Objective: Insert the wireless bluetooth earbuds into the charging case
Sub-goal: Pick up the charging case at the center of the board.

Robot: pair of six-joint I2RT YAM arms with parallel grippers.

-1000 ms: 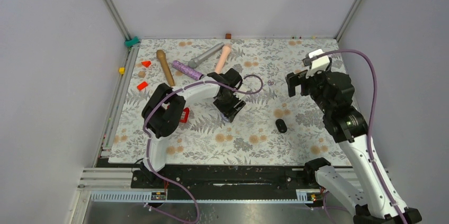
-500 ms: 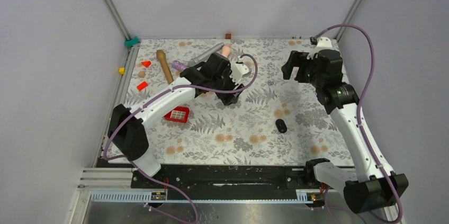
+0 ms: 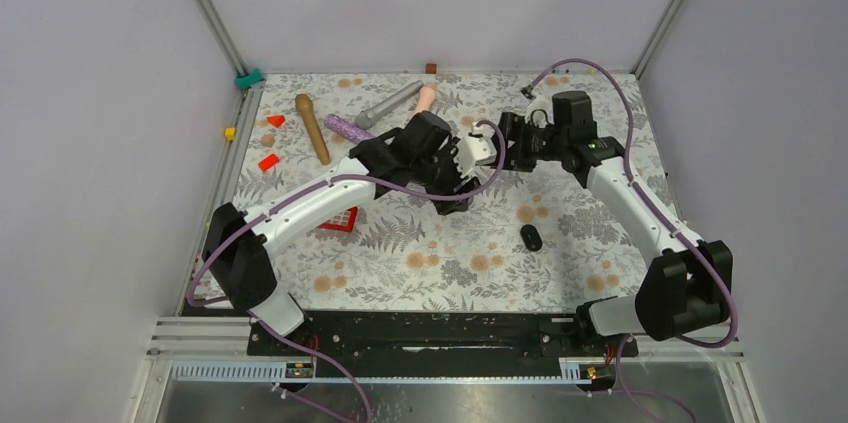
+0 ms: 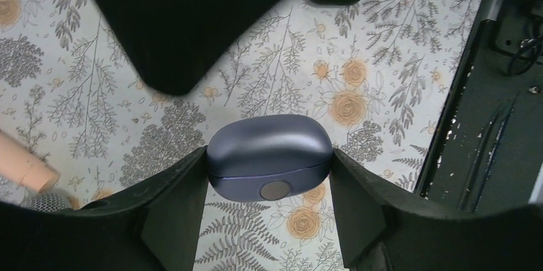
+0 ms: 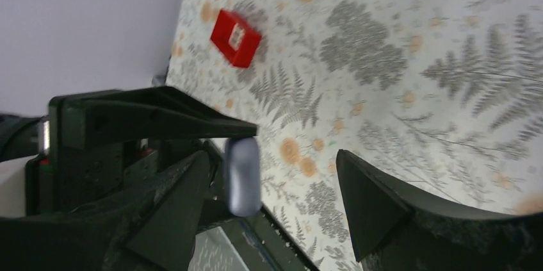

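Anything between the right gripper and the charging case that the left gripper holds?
Nothing visible. The charging case, lid shut, is clamped in the left gripper. In the right wrist view it shows in the gap of the open right gripper, close to one finger, with nothing else between.

The charging case sits clamped between the fingers of the left end effector, above the middle of the desk. The right end effector is just to the right of it and points at it. In the right wrist view the case shows within the gap between that end effector's fingers, nearer one than the other. A pebble-shaped object lies on the desk, nearer the arm bases and right of both end effectors. A square tray lies left of centre, partly under the left arm. Four rods fan out behind the tray, with small blocks to their left.
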